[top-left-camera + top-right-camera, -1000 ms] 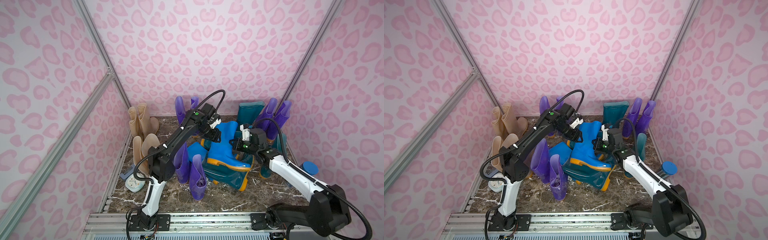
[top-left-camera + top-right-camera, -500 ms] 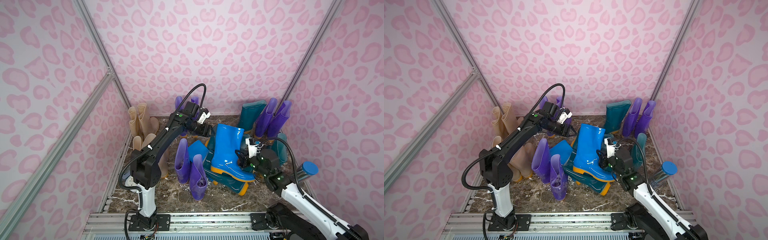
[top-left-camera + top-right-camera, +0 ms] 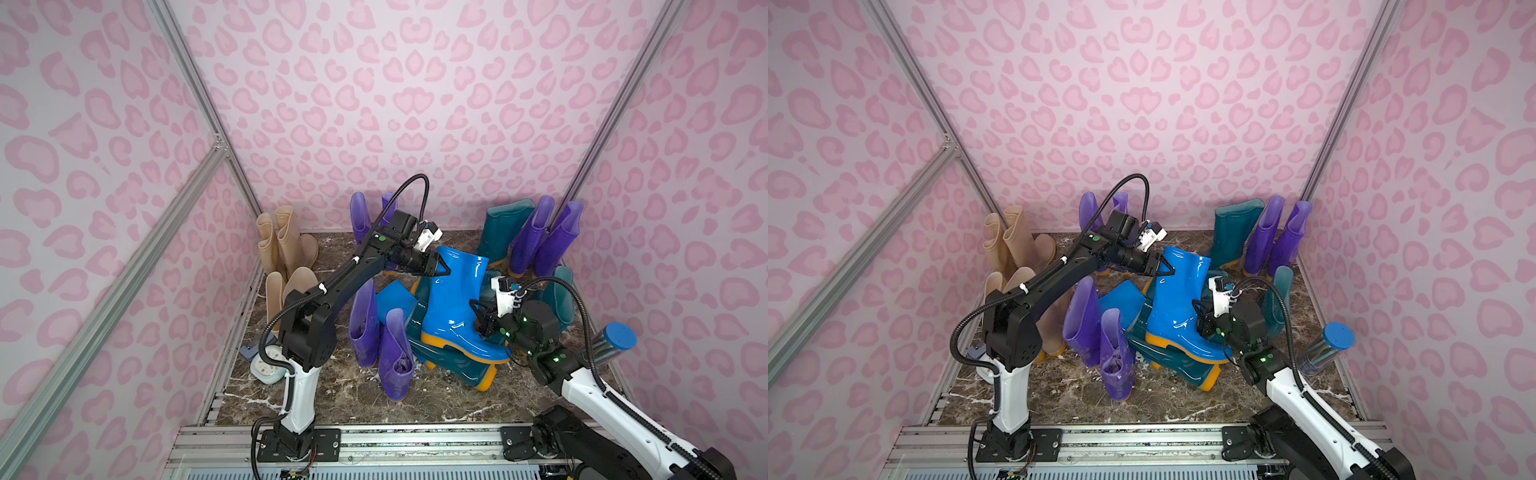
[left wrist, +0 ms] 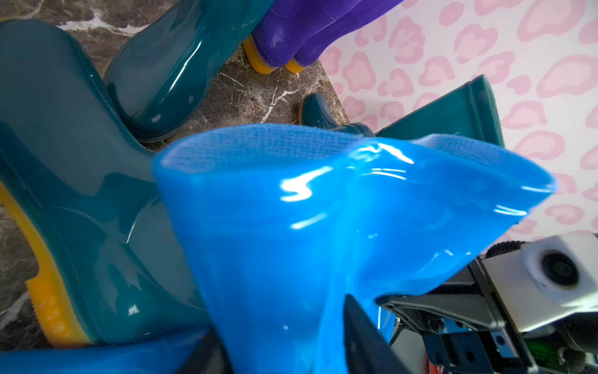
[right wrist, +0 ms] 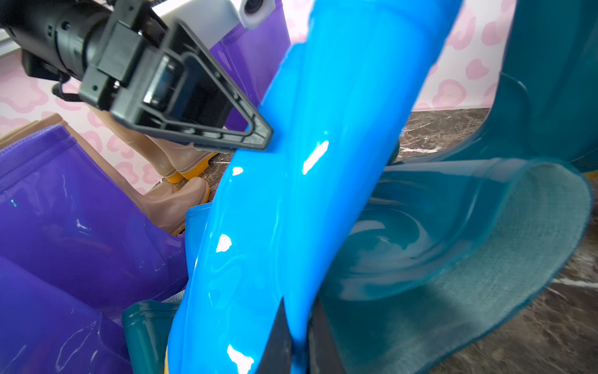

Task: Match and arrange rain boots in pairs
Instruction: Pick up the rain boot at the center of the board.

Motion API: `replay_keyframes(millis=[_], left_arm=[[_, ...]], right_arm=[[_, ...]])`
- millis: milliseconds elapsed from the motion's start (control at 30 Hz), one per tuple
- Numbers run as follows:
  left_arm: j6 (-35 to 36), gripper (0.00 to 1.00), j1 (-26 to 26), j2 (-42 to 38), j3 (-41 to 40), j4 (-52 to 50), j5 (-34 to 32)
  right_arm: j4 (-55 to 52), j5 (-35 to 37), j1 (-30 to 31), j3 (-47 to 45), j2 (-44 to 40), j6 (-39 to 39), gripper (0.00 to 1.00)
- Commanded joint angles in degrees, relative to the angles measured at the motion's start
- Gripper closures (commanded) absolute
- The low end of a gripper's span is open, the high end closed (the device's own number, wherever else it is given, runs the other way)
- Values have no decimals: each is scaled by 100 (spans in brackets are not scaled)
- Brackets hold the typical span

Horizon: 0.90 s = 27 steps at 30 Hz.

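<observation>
1. Six translucent purple rain boots (image 3: 365, 324), grouped as three twos.
2. Four beige rain boots (image 3: 286, 237), grouped as two twos.
3. Two bright blue rain boots (image 3: 453, 303), one upright, one lying.
4. Three dark teal rain boots (image 3: 500, 228) plainly countable; teal parts of a possible fourth in the middle pile, too hidden to separate.
5. One small pale round-faced clock (image 3: 261, 371).
6. One clear container with a blue lid (image 3: 615, 343).
7. Two robot arms (image 3: 345, 278).

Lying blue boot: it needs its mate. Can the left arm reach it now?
Probably not yet: the left gripper is closing on the upright blue boot, which partly overlaps the lying blue boot.
</observation>
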Motion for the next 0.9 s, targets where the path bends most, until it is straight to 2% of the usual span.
replay_keyframes(millis=[0, 33, 133, 200, 300, 433, 533, 600, 700, 767, 867], left_arm=[[-243, 98, -23, -141, -54, 419, 422], [-244, 98, -23, -193, -91, 416, 449], [-94, 98, -23, -426, -127, 216, 300], [-22, 98, 7, -606, -47, -40, 250], [-81, 98, 30, -866, 40, -106, 319], [-94, 98, 38, -934, 431, -229, 419], [3, 98, 80, -899, 984, -582, 347], [143, 98, 149, -928, 1372, -962, -6], [145, 98, 406, -1104, 1670, -1278, -770], [141, 98, 640, -1290, 1726, -1327, -1025], [195, 98, 884, -1622, 1649, -1214, -1078]], right_arm=[[-131, -17, 7, 11, -32, -5, 74], [-207, 46, 13, 73, -44, 7, 61], [-404, 294, 0, 306, -104, 81, 43], [-676, 353, 5, 644, -131, 92, 35], [-1081, 668, 3, 1179, -180, 135, 29], [-1415, 1105, -13, 1689, -202, 90, 26], [-1639, 1520, -102, 1947, -161, 175, 28], [-1920, 1877, -237, 2162, -66, 396, 33], [-2530, 2309, -475, 2529, 179, 741, 31], [-2714, 2588, -545, 2646, 269, 691, 32], [-2761, 2700, -543, 2736, 404, 604, 32]])
